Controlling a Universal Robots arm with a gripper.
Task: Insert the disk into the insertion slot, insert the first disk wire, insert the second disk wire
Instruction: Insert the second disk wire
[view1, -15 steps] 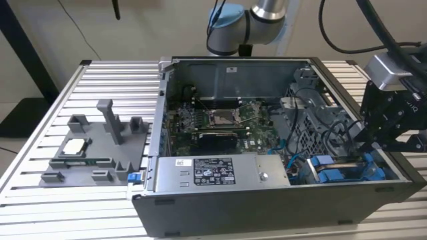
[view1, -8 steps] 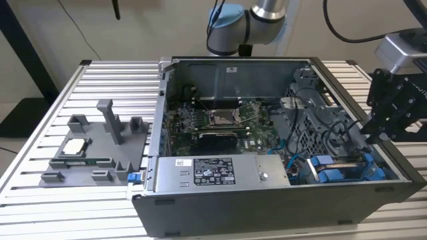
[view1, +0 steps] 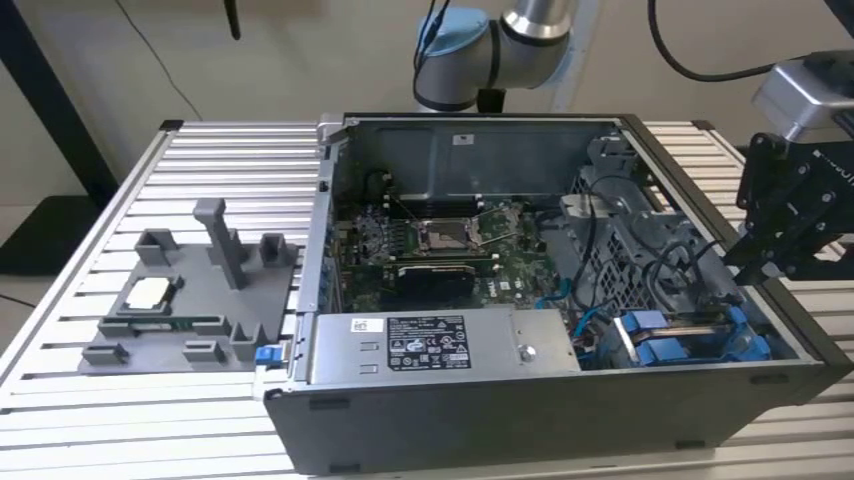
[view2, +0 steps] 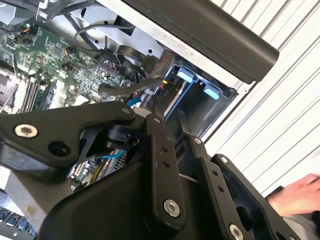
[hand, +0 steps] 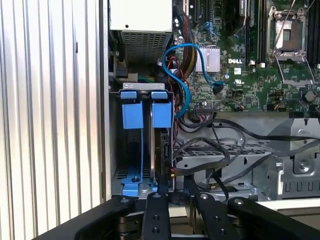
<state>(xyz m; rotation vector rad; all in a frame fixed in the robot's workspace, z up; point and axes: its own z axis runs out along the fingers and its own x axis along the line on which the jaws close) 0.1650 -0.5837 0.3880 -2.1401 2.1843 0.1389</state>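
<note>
The disk (hand: 161, 115) sits upright in the insertion slot of the grey perforated drive cage (hand: 145, 86), its blue front beside a second blue-fronted carrier (hand: 132, 116). In the exterior view the blue fronts (view1: 667, 342) show at the open case's near right corner. My gripper (hand: 176, 184) hangs at the disk's rear end, just short of a black wire connector (hand: 172, 172) that lies against the drive. In the second wrist view my gripper (view2: 168, 112) points at that connector (view2: 161, 82) and its flat black cable. In the exterior view my gripper (view1: 754, 262) is over the case's right wall.
The open computer case (view1: 561, 400) stands on a slatted table, with motherboard (view1: 441, 240) and power supply (view1: 427, 345) inside. Loose black cables (hand: 215, 150) and a blue cable (hand: 182, 85) cross near the cage. A grey fixture tray (view1: 187, 300) lies at the exterior view's left. A person's hand (view2: 295, 192) rests outside the case.
</note>
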